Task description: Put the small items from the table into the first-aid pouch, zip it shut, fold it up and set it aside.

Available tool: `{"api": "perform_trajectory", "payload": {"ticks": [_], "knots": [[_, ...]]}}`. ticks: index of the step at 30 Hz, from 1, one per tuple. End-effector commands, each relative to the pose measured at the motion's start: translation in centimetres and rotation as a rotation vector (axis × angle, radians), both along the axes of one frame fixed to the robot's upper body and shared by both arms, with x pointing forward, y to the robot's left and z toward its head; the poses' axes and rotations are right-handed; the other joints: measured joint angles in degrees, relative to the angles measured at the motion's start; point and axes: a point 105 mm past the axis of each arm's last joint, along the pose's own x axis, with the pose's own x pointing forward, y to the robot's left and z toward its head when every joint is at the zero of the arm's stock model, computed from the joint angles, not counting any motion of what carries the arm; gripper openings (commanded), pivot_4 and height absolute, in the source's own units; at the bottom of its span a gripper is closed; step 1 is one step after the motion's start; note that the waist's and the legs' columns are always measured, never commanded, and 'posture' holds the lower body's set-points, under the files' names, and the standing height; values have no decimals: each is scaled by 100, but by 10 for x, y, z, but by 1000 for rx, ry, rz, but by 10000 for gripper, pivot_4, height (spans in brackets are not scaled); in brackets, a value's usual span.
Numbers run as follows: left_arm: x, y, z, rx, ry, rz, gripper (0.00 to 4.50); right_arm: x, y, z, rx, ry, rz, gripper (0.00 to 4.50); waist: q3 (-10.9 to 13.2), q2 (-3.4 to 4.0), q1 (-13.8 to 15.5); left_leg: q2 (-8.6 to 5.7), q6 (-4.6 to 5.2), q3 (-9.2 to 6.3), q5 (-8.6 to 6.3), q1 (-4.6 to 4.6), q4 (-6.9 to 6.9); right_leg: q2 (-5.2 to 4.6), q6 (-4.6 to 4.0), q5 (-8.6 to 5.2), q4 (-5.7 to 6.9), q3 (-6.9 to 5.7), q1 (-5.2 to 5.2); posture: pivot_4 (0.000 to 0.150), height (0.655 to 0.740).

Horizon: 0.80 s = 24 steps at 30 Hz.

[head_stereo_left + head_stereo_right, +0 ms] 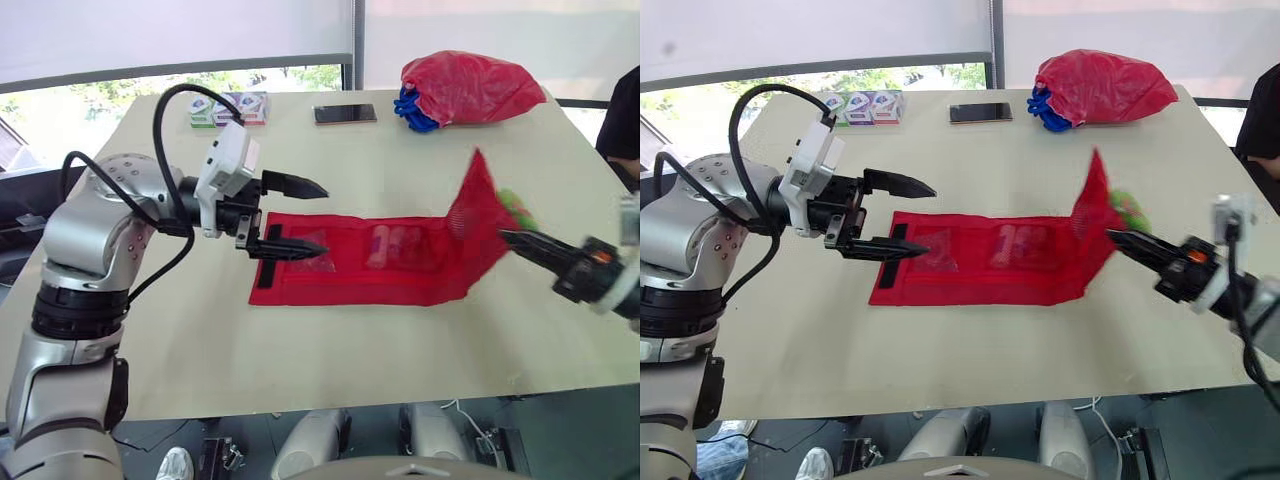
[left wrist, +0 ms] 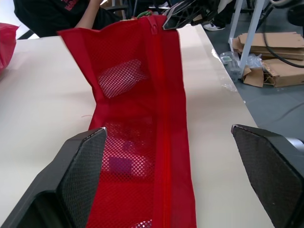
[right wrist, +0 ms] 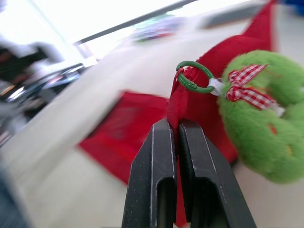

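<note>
The surface [image 1: 330, 360] carries the red first-aid pouch [image 1: 350, 275], which lies long and flat in the middle. At its near right end the right gripper [image 3: 176, 129] has its 2 jaws closed on a red strap [image 3: 174, 105], beside the green ring [image 3: 194, 76] and the green plush charm [image 3: 266, 114]. This end stands lifted. Over the left end the left gripper [image 1: 322, 217] hovers with jaws wide open, holding nothing. Small items [image 1: 395, 245] show inside the mesh pockets, so the filling seems mostly done. Folding looks only started. Whether the zip [image 2: 159, 118] is fully shut cannot be told. At the far edge lie some small boxes [image 1: 230, 108], a phone [image 1: 345, 113] and a red bag [image 1: 470, 85].
</note>
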Motion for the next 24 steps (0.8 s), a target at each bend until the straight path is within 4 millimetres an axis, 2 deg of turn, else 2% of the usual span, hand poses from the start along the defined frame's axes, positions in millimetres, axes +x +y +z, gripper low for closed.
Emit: {"api": "perform_trajectory", "payload": {"ticks": [1,4,7,15,18,19,20,21,24], "knots": [[-1,3,12,1,-60,4,45000,9,44,0,-101,-54,223,181,2,-3,-4,0,0,0,0,0,0,0,0,0,0,0,-1,1500,7400],[-2,5,14,4,-67,8,45000,20,73,-5,-202,-85,353,181,11,-15,-28,-4,0,-4,0,-11,10,-6,-3,3,-5,-10,-5,1500,7400],[-5,8,14,7,-73,28,45000,32,99,-24,-353,-92,457,181,17,-25,-73,-2,-1,-4,1,-11,8,-6,-5,4,-3,-14,-8,1500,7400],[-10,11,11,-7,-62,69,45000,50,116,-59,-616,-131,498,181,18,-29,-63,-6,-2,-10,1,-13,15,-1,-7,5,-1,-23,-12,1500,7400],[-10,12,9,-12,-56,79,45000,47,116,-59,-629,-174,517,181,18,-29,-54,-5,-3,-16,1,-13,15,1,-7,5,0,-29,-12,1500,7400],[-10,12,9,-14,-54,81,45000,46,116,-56,-622,-186,518,5312,18,-29,-56,-5,-3,-16,1,-14,15,2,-7,5,0,-29,-12,1500,7400],[-10,13,8,-15,-51,84,45000,43,116,-50,-589,-208,528,7666,18,-29,-56,-5,-3,-15,1,-14,15,3,-7,5,0,-28,-12,1500,7400],[-9,14,7,-15,-49,87,45000,40,116,-44,-554,-226,536,12612,18,-29,-56,-5,-3,-16,1,-14,15,2,-7,5,-1,-29,-12,1500,7400],[-6,17,3,-19,-40,103,45000,31,111,-27,-446,-281,540,23847,18,-29,-49,-5,-3,-17,1,-14,15,2,-8,5,-2,-29,-11,1500,7400]]}}
